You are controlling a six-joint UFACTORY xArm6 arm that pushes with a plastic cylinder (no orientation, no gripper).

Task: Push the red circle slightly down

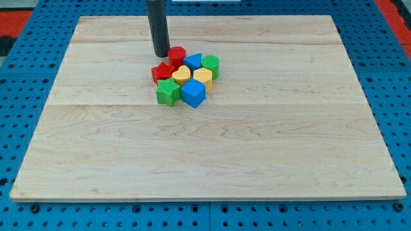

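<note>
The red circle (177, 56) is a short red cylinder at the top left of a tight cluster of blocks on the wooden board (205, 147). My tip (161, 54) rests on the board just left of the red circle, touching or nearly touching it. Below the circle lies a red star (162, 71). To its right sit a blue block (192, 61) and a green cylinder (210, 65). A yellow heart (181, 75), a yellow block (203, 78), a green block (168, 92) and a blue cube (193, 94) fill the lower part of the cluster.
The board lies on a blue perforated table (26, 77) that shows around all its edges. The rod (157, 22) rises from my tip out of the view's top.
</note>
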